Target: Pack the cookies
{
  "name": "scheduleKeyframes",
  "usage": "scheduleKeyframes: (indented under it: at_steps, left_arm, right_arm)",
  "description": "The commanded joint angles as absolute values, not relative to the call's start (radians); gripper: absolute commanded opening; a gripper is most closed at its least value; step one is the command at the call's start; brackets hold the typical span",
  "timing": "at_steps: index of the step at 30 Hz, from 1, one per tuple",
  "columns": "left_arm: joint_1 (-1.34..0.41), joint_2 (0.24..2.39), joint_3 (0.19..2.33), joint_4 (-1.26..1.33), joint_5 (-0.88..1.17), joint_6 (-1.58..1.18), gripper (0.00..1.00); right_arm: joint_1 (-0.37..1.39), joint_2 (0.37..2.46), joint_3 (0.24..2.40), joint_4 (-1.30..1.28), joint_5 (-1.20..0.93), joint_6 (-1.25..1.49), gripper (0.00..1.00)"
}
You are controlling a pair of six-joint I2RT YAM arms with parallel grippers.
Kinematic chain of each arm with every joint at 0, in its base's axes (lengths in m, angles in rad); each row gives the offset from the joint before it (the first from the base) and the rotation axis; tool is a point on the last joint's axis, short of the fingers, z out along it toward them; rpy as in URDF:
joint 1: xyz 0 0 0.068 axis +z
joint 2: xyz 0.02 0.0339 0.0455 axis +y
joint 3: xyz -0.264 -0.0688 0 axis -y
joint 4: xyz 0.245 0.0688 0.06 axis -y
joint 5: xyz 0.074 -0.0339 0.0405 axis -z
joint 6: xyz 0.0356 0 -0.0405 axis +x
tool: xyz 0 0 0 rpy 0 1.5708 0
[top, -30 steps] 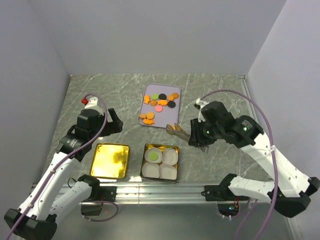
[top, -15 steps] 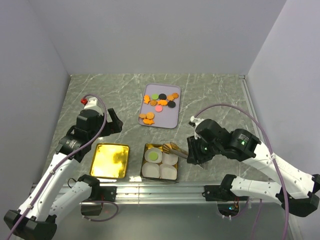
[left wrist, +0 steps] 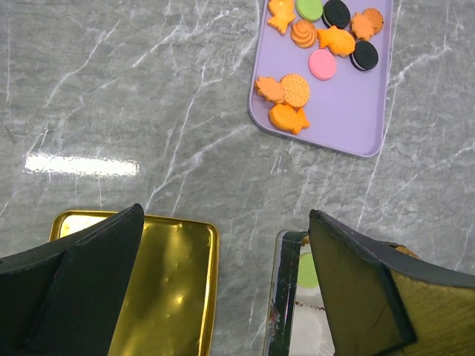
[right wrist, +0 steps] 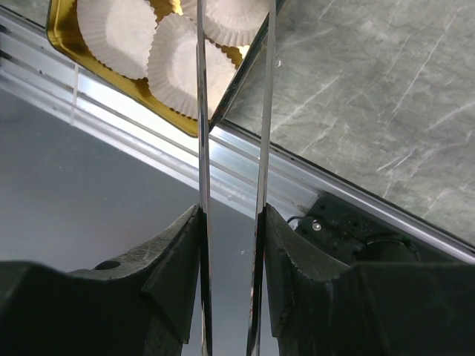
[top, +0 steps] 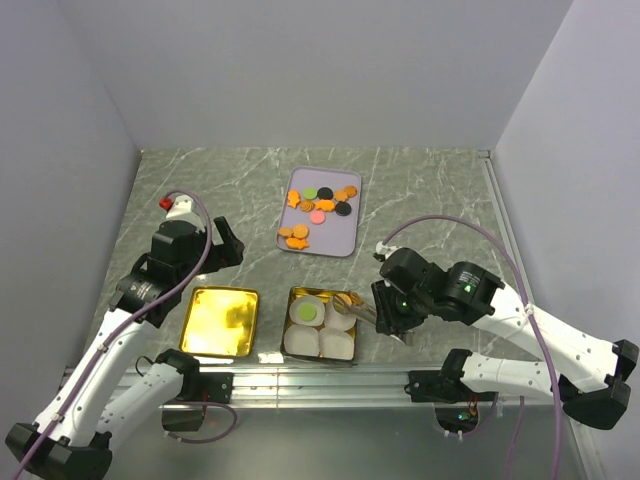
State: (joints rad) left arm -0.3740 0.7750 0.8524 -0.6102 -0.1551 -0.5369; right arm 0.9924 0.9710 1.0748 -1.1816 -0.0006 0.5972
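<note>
The marble counter [top: 430,190] carries a purple tray [top: 335,235] at 12 o'clock, where the cookies [top: 318,205] lie. A gold tin [left wrist: 278,297] of paper cups [right wrist: 119,30] sits at 6 o'clock. The left fingers [left wrist: 96,274] hover spread and empty. The right fingers [right wrist: 178,252] pinch metal tongs [right wrist: 202,111] over the tin. The cookies look light, stiff and crumbly, and are best nipped gently across their edges.

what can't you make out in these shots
- Tips of the tongs: cut off by the top edge, right wrist view.
- Most of the tin: behind one of the left fingers, left wrist view.
</note>
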Motion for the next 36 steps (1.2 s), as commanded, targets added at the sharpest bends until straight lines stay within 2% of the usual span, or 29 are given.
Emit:
scheduleKeyframes:
  at_steps: [1,7,16,26,33,36]
  left_arm:
    - [-0.379,0.759,0.853,-0.597,-0.170,-0.537,0.99]
    - [-0.377,0.764,0.854,-0.595,-0.167,-0.535,0.99]
    - [-0.379,0.765,0.854,-0.595,-0.166,-0.537,0.99]
    - [-0.379,0.765,0.854,-0.597,-0.172,-0.538,0.99]
    - [-0.379,0.769,0.854,-0.595,-0.170,-0.540,0.99]
    - [-0.379,0.772,0.854,-0.595,-0.169,-0.538,0.99]
  right_arm:
    - [1.000,0.966,1.068,-1.151,0.029,0.583,0.37]
    - [1.000,0.960,1.072,-1.138,0.009,0.574,0.40]
    - [1.000,0.953,1.072,-1.152,0.018,0.557,0.51]
    - [1.000,0.956,1.092,-1.150,0.023,0.542,0.53]
    - [0.999,1.011,1.251,-1.115,0.023,0.520,0.53]
    - [0.997,1.103,1.349,-1.100,0.012,0.494,0.53]
